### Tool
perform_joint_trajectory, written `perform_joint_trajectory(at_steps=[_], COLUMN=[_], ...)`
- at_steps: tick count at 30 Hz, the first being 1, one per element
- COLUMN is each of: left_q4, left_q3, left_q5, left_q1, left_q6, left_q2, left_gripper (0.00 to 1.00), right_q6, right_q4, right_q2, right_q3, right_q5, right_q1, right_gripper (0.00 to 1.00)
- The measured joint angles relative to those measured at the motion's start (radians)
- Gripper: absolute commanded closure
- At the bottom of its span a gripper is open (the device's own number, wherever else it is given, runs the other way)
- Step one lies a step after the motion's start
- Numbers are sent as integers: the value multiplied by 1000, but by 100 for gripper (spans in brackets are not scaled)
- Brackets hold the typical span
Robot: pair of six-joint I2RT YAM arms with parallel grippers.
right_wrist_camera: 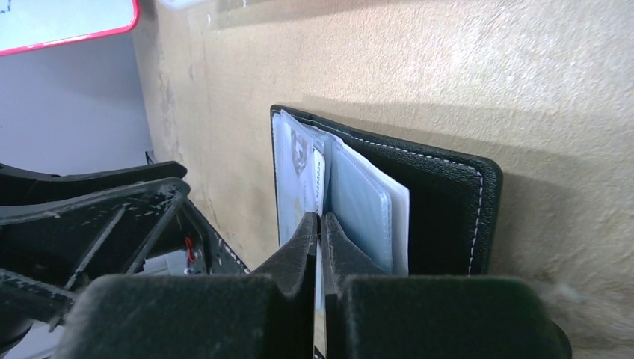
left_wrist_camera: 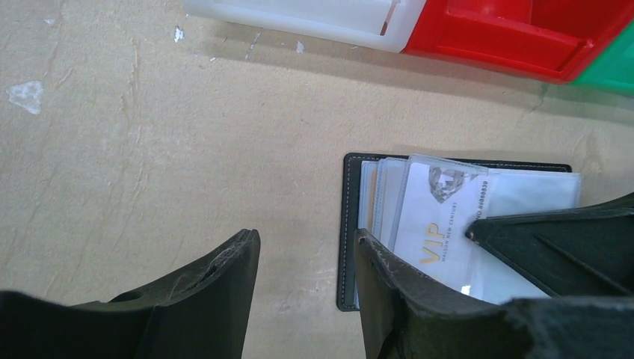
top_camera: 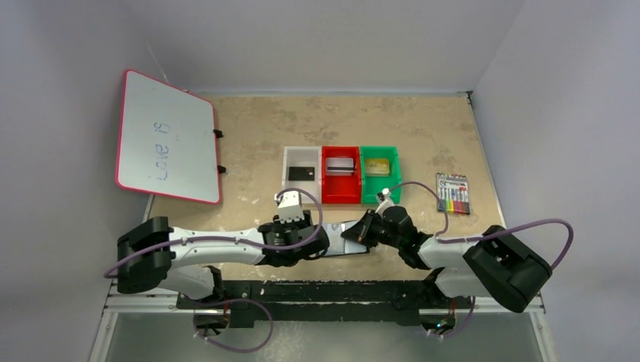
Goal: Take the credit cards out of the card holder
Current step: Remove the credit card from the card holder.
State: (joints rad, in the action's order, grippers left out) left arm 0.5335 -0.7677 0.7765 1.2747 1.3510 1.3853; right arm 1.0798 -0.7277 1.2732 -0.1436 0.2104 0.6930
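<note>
The card holder [left_wrist_camera: 456, 213] lies open on the table between both arms, its clear sleeves fanned out, black cover [right_wrist_camera: 448, 209] underneath. A pale card with gold "VIP" print [left_wrist_camera: 437, 224] sits in one sleeve. My right gripper [right_wrist_camera: 320, 218] is shut on the thin edge of a clear sleeve. My left gripper [left_wrist_camera: 306, 250] is open over bare table at the holder's left edge, one finger overlapping that edge, nothing between the jaws. A black card [top_camera: 301, 173] lies in the white bin, a silver one [top_camera: 340, 164] in the red bin, a gold one [top_camera: 377, 166] in the green bin.
The white bin [top_camera: 287, 181], red bin [top_camera: 326, 194] and green bin [top_camera: 367, 196] stand in a row just behind the holder. A red-framed whiteboard [top_camera: 166, 139] leans at the back left. A clear pack of coloured markers [top_camera: 453, 194] lies at the right.
</note>
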Motion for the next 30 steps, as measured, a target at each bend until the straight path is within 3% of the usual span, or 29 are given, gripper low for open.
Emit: perform_joint_trajectory(at_steps=[9, 18, 25, 30], left_q4=[-86, -236, -162, -73], left_q3=[48, 30, -114, -191], left_q5=[-44, -148, -156, -117], left_q1=[-1, -1, 0, 13], left_q6=[-54, -132, -149, -149], left_q2=[-75, 62, 248, 312], left_gripper=[48, 50, 57, 64], right_q6=[37, 40, 38, 26], right_q4=[-58, -108, -108, -80], right_q2=[80, 129, 128, 113], right_q3=[-5, -5, -5, -5], right_q5=[-14, 16, 20, 21], right_q1=[46, 46, 46, 46], right_gripper=[100, 100, 88, 91])
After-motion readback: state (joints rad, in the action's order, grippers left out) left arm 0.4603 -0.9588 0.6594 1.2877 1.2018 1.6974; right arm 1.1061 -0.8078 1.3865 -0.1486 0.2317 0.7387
